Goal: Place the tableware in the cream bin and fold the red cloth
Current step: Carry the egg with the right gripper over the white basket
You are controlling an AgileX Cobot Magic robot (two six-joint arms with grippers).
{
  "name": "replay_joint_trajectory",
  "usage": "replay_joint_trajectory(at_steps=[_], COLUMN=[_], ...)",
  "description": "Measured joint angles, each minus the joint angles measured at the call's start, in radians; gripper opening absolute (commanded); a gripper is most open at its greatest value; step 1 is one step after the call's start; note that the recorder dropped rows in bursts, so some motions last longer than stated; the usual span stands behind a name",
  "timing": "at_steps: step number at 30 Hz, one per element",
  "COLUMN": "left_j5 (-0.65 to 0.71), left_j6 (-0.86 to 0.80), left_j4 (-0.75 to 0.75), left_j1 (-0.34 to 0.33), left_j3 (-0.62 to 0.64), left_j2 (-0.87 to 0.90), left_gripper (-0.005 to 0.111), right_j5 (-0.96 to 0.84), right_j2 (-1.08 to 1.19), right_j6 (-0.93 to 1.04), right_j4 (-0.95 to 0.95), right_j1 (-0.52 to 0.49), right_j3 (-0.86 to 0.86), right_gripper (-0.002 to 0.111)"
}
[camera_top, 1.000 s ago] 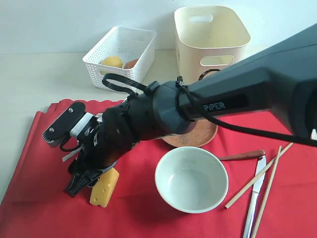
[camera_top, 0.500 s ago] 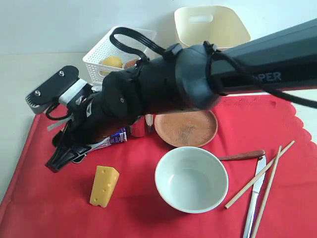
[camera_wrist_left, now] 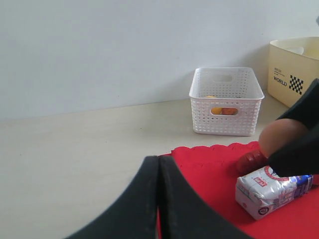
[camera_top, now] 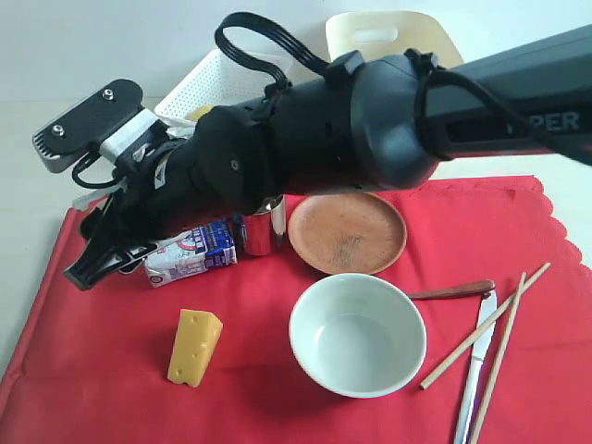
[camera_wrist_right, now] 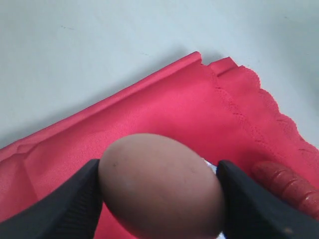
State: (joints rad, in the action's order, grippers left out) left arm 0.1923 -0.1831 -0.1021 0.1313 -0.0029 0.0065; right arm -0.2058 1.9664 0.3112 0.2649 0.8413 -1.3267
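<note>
The right gripper [camera_wrist_right: 162, 199], stretched across to the left edge of the red cloth [camera_top: 92, 370], clasps 1 brown egg [camera_wrist_right: 159, 179]. The left gripper [camera_wrist_left: 159, 169] is pinched closed, empty. The steel cup [camera_top: 264, 231] stands upright beside the right arm, with the cream bin [camera_top: 370, 32] behind.

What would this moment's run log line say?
right gripper: shut on egg | above: red cloth corner | left gripper: shut | bowl, plate: on cloth

Plain pale wall [camera_wrist_left: 99, 50] behind a cream tabletop [camera_wrist_left: 75, 149].
</note>
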Motion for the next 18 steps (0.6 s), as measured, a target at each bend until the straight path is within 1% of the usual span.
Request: replay_joint_trajectory(at_steps=[6,12,18], left_j5=[0.000,0.000,0.000], left_j6=[0.000,0.000,0.000], left_j4=[0.000,0.000,0.000], left_j1=[0.000,0.000,0.000], left_j3=[0.000,0.000,0.000], left_j2=[0.000,0.000,0.000], left_gripper=[0.001,0.001,0.001], right_j5=[0.030,0.063,0.145], right_j2=[0.000,0.000,0.000], right_j6=[-0.004,-0.006,-0.023], right_j4=[0.000,0.000,0.000], right_j1=[-0.016,-0.085,-0.145], right_j3=[0.000,0.000,0.000], right_gripper=[0.000,0.000,0.000])
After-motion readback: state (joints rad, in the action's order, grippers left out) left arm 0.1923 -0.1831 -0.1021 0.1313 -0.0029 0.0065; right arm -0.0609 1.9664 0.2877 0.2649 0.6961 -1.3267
